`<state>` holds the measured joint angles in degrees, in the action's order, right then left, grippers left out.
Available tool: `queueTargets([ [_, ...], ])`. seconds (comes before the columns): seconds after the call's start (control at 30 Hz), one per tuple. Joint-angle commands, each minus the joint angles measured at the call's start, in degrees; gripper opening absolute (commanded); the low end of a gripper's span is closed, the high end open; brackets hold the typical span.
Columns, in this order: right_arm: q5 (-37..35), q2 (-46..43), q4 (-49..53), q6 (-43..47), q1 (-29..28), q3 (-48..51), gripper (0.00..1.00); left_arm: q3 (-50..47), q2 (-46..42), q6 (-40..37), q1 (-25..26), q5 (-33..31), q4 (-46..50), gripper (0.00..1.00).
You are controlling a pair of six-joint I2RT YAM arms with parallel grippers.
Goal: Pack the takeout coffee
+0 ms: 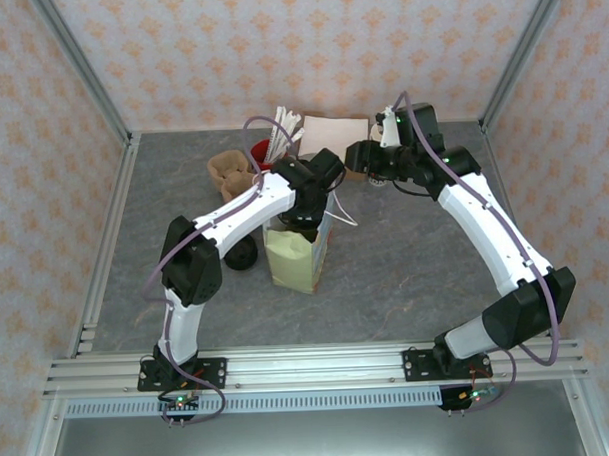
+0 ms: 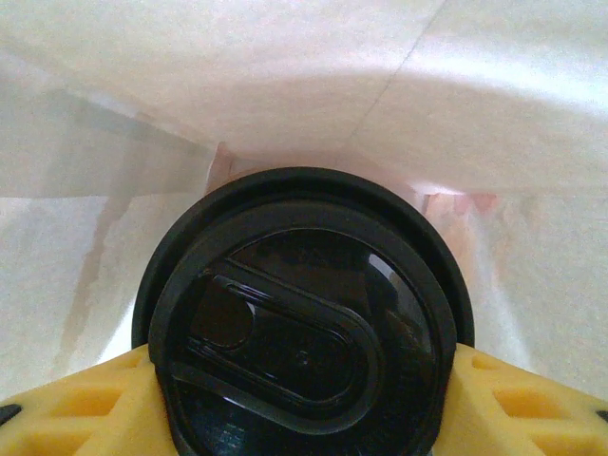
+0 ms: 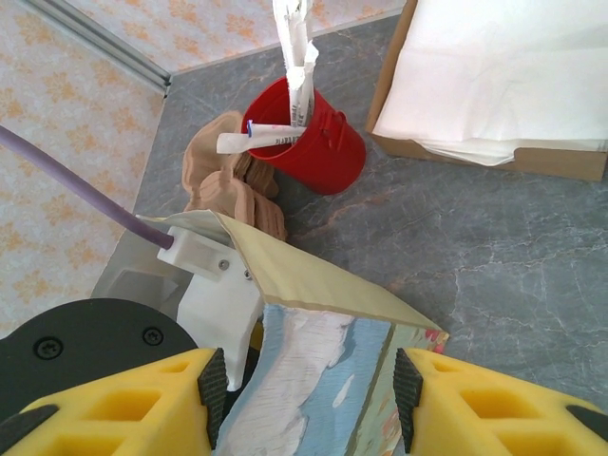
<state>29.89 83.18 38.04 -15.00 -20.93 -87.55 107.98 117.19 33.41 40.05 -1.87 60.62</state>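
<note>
The left gripper's [image 2: 304, 404] yellow fingers [image 2: 76, 413] are pressing in from both sides on the coffee [image 2: 304, 323], gripping it at the rim of its black lid [image 2: 285, 204]. The lid is sitting squarely between them and facing up at the wrist. Pale paper walls of the bag [image 2: 285, 85] are rising round the coffee on every side ahead of the fingertips, so the coffee is hanging inside the bag, directly below the wrist. Whether it is touching the bottom I cannot tell. Seen from above, the left arm [image 1: 242, 212] is stretching forward and inward from its base, its wrist pointing down into the bag's open top.

The right arm [image 1: 484, 222] is arching forward and curling back toward the left, its wrist tilting down over the bag's far side. The right gripper [image 3: 311, 382] is holding nothing. Nothing is filling the gap between its two black pads [image 3: 214, 380], which are standing well apart with the bag beyond them. The left arm's wrist is sitting just to this gripper's left. Beyond its fingertips a red cup [image 3: 318, 142] is holding wrapped sticks on the table [image 3: 494, 275]. Ahead and to the right, a cardboard box [image 3: 494, 160] is holding white napkins.
</note>
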Motion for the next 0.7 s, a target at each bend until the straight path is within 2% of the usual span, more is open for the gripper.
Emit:
queueTargets([
  [0.0, 3.4, -0.3, 4.8, 2.0, -2.5, 1.5, 0.52, 0.6, 4.0, -0.7, -0.6, 1.1, 0.5, 0.56],
  [0.47, 3.7, -0.5, 5.4, 2.9, -2.5, 1.5, 0.52, -1.4, 4.7, -1.0, -0.7, 2.7, -1.7, 0.56],
  [0.67, 3.2, -0.5, 4.7, 2.4, -2.5, 1.0, 0.53, 6.1, 3.8, -1.2, -1.4, 3.4, 1.1, 0.72],
])
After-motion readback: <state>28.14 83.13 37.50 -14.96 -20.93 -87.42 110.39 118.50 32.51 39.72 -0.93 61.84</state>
